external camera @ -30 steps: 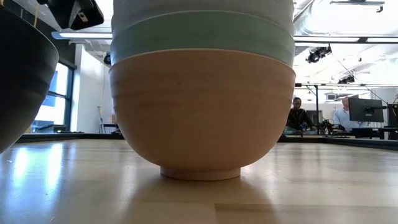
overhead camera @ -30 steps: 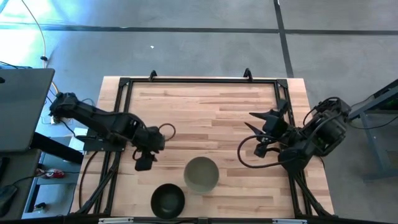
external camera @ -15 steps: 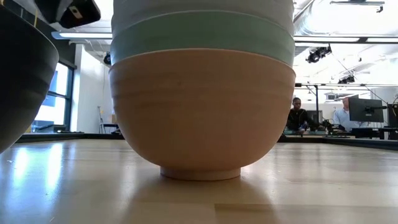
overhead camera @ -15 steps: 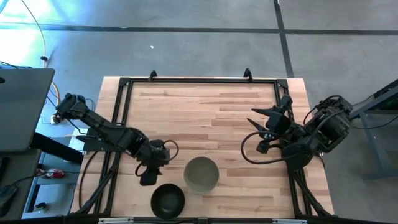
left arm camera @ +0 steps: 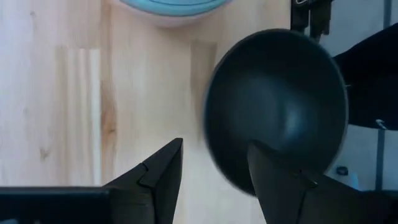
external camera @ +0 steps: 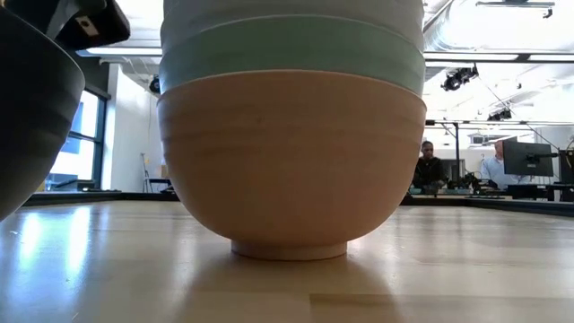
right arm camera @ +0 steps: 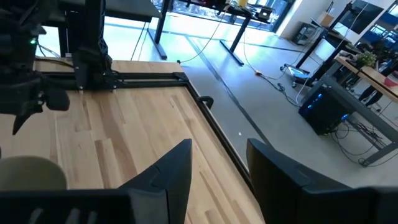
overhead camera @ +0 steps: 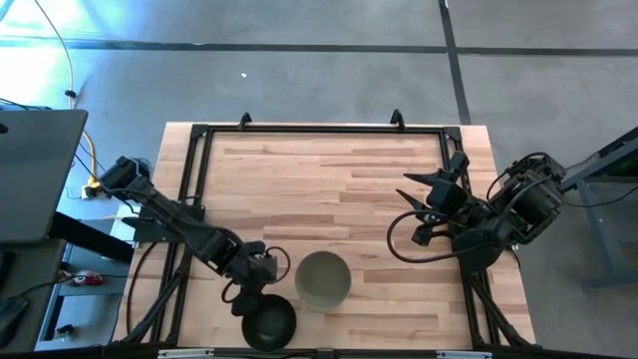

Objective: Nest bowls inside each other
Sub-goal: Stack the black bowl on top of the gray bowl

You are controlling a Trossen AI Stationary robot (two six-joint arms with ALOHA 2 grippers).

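A black bowl (overhead camera: 269, 321) stands on its foot near the table's near edge; it also shows in the left wrist view (left arm camera: 277, 112) and the low view (external camera: 27, 117). Beside it to the right stands a stack of nested bowls (overhead camera: 322, 279), olive-grey on top. In the low view the stack's bottom is a peach-orange bowl (external camera: 291, 161), with a mint green bowl (external camera: 291, 54) and a white one above it. My left gripper (overhead camera: 249, 299) (left arm camera: 214, 177) is open just over the black bowl's left rim, one finger over the bowl and one outside it. My right gripper (overhead camera: 419, 204) (right arm camera: 217, 168) is open, waiting at the right.
A black metal frame (overhead camera: 319, 130) runs along the table's far, left and right sides. Bare wooden tabletop (overhead camera: 329, 189) lies between the arms and the far edge. People sit at desks (external camera: 435, 170) in the room beyond the table.
My left gripper has gone toward the table's near edge and a little to the right, down to the black bowl's left rim, and has stayed open. The bowls have not moved.
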